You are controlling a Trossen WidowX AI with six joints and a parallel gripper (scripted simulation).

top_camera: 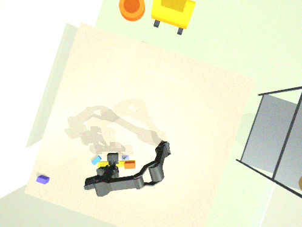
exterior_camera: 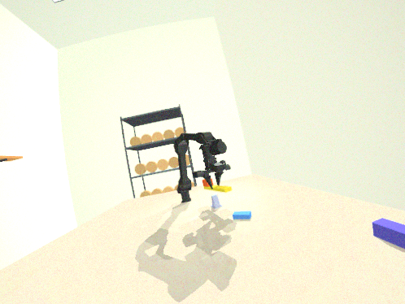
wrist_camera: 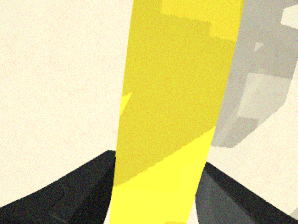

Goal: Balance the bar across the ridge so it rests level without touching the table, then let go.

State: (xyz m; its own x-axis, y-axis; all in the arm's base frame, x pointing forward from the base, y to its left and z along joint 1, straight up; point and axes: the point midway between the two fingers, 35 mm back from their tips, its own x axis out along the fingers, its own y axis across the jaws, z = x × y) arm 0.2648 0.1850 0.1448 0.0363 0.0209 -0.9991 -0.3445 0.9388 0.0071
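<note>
A: Top view?
B: Gripper (top_camera: 111, 164) was clamped on the yellow bar (top_camera: 103, 164), orange end (top_camera: 130, 164) to the right. Pale ridge (top_camera: 125, 157) sat just beside it, light-blue block (top_camera: 96, 160) near the other end, purple block (top_camera: 42, 179) well apart on the table (top_camera: 182, 100).

A: Exterior?
B: Bar (exterior_camera: 219, 188) was held off the table, ridge (exterior_camera: 215, 201) nearer the camera, apart from it.

A: Wrist?
B: Bar (wrist_camera: 173, 116) ran between both dark fingers.
</note>
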